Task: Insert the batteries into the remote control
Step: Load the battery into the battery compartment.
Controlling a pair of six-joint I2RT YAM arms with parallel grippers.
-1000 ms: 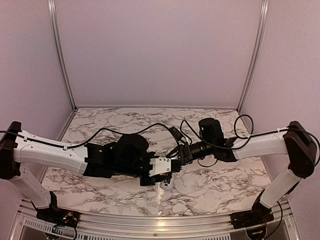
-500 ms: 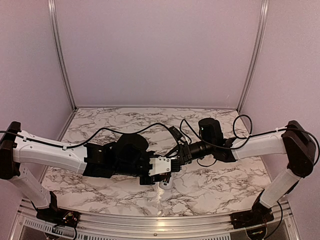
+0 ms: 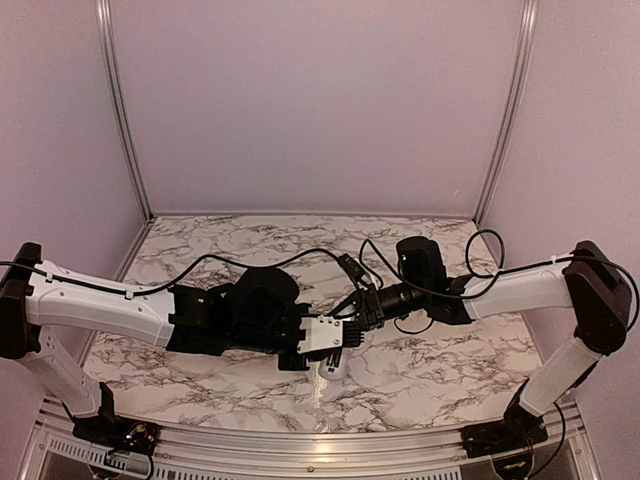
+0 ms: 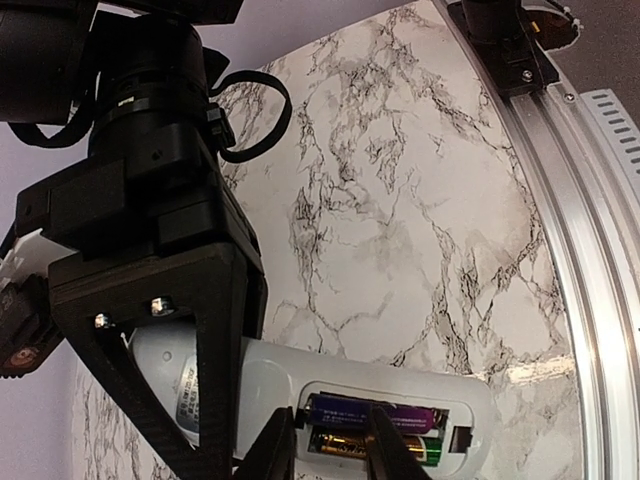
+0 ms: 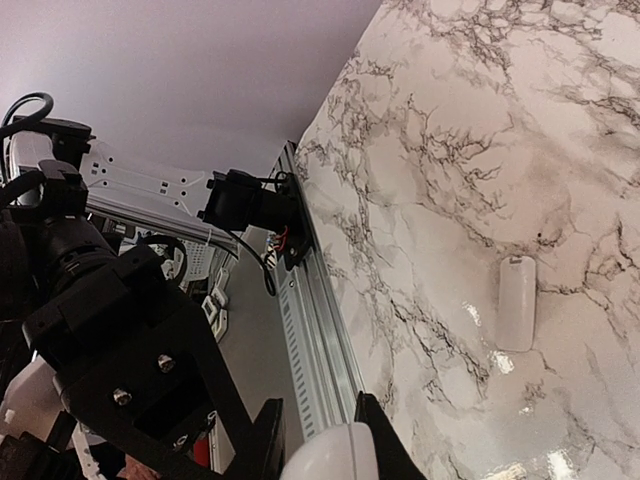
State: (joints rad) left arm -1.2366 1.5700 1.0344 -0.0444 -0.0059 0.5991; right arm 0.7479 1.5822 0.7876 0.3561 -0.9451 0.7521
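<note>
The white remote control (image 4: 262, 385) lies back-up with its battery compartment open. Two batteries sit side by side in it: a purple one (image 4: 410, 413) and a gold and green one (image 4: 345, 443). My left gripper (image 4: 332, 418) hovers right over the compartment, fingers a little apart, gripping nothing. My right gripper (image 5: 318, 440) is shut on the remote's rounded end (image 5: 335, 458). In the top view both grippers meet at the table's middle, left (image 3: 335, 345) and right (image 3: 350, 328), with the remote (image 3: 330, 366) showing just below them.
A small white battery cover (image 5: 517, 302) lies flat on the marble table (image 3: 430, 370), apart from the remote. The aluminium rail (image 4: 570, 230) runs along the near edge. Purple walls close in the back and sides.
Almost nothing: my left gripper has shifted very slightly toward the near edge over the remote. The right arm holds still.
</note>
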